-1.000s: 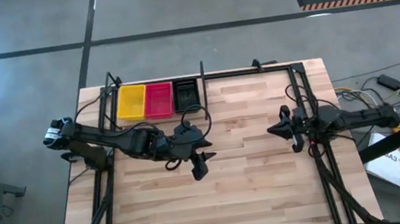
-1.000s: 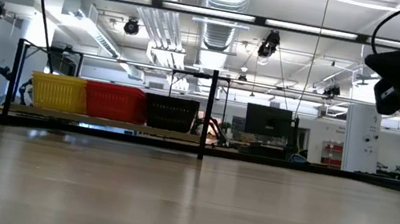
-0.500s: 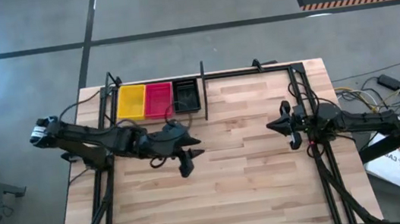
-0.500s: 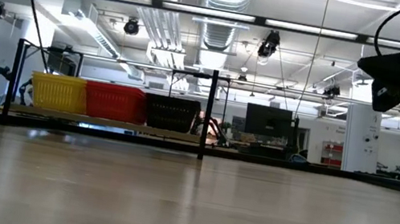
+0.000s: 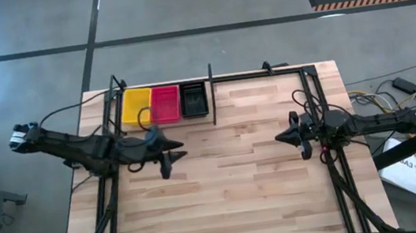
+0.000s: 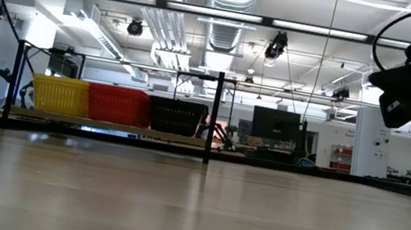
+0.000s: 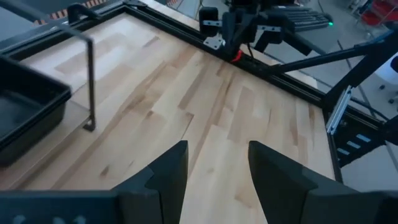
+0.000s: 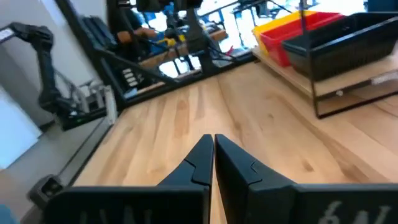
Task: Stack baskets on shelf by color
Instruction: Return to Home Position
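Note:
Three baskets stand abreast on the shelf [image 5: 167, 122] at the table's far left: yellow [image 5: 136, 107], pinkish-red [image 5: 164, 103] and black [image 5: 193, 99]. The low view shows them side by side on the board [image 6: 103, 125]. My left gripper [image 5: 167, 163] hangs open above the bare tabletop, on the near side of the shelf. Its wrist view shows the black basket [image 7: 25, 115] and a shelf post [image 7: 91, 81]. My right gripper [image 5: 294, 134] is shut and empty, raised over the table's right part, pointing left.
Black frame rails [image 5: 335, 180] run along the table's left and right sides. The wooden tabletop [image 5: 241, 192] stretches wide between the two arms. Cables and a paper lie off the table's right edge.
My left arm has drawn back toward the table's left edge, its gripper passing from near the table's middle to a spot just on the near side of the shelf, still open. The baskets have stayed where they were.

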You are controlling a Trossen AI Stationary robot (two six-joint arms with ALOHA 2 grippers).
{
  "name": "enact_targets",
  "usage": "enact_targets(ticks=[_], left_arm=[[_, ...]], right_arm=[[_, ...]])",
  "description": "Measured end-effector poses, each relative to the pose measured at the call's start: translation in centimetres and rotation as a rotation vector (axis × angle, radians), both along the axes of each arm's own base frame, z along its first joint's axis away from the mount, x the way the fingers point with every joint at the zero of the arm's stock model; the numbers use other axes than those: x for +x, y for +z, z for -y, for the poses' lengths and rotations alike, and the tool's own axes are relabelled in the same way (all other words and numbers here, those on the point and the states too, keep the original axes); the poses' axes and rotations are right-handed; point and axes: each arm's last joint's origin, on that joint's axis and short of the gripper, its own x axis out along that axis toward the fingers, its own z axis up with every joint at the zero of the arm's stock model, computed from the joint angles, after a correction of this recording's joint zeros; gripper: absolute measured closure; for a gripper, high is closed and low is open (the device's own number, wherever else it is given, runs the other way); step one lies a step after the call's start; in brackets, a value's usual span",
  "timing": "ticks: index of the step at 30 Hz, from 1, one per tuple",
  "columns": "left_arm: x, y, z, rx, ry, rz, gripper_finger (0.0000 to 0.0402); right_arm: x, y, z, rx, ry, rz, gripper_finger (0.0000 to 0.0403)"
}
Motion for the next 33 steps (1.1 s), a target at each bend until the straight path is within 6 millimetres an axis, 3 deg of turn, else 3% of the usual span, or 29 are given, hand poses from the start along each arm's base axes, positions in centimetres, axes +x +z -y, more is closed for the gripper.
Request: enact_targets(ticks=[13, 21, 26, 33], left_arm=[[-6.8, -3.8, -2.3, -0.004, 0.048, 0.082, 0.0249], [-9.3, -6.3, -3.1, 0.072, 0.041, 0.121, 0.0255], [-11.1, -7.3, -3.5, 0.111, 0.029, 0.203, 0.0297], [-12.9, -9.5, -4.1, 0.167, 0.052, 0.288, 0.0390]], right_arm=[[0.0, 0.1, 0.1, 0.039, -0.038, 0.012, 0.0394], [0.0, 0.1, 0.1, 0.034, -0.038, 0.014, 0.0394], [0.0, 0.1, 0.1, 0.034, -0.038, 0.014, 0.0394], [0.0, 0.0, 0.1, 0.033, -0.039, 0.007, 0.0394]])
